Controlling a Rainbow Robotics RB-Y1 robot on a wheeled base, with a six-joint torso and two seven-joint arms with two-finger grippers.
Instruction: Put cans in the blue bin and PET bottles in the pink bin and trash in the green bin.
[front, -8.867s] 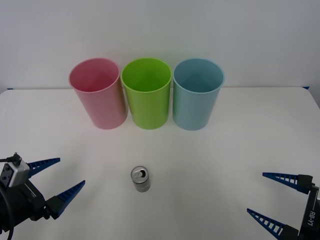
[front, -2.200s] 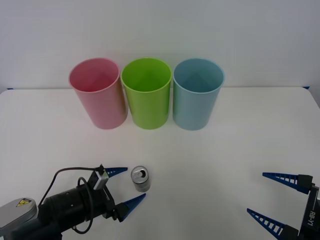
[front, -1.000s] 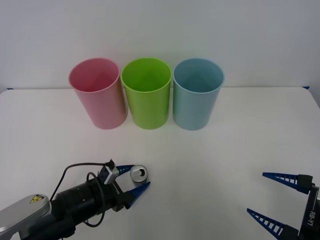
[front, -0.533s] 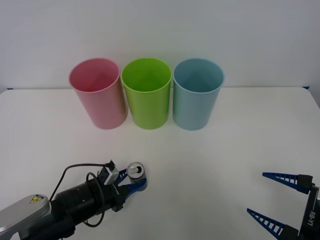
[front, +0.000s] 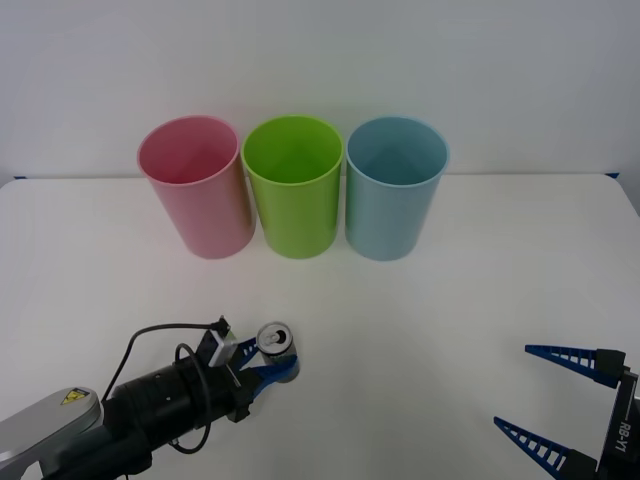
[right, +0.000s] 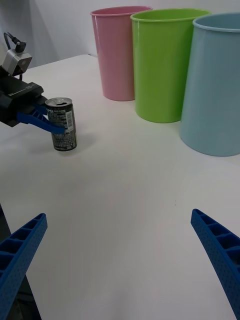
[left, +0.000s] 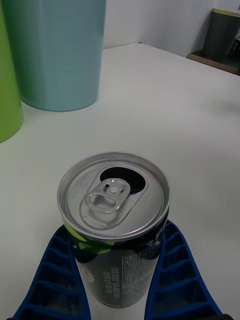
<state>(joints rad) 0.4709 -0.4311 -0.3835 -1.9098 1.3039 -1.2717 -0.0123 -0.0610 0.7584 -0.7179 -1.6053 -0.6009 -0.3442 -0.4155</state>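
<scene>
While your left gripper clamps its blue fingers on the upright can at the table's near side, well before the pink, green and blue bins, your right gripper waits open.

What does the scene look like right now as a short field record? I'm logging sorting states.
can: upright on the table, opened top, clamped
left tool: shut on the can's sides
right tool: open, parked at the near right
bins, left to right: pink bin, green bin, blue bin
can's target: blue bin, not yet reached
</scene>
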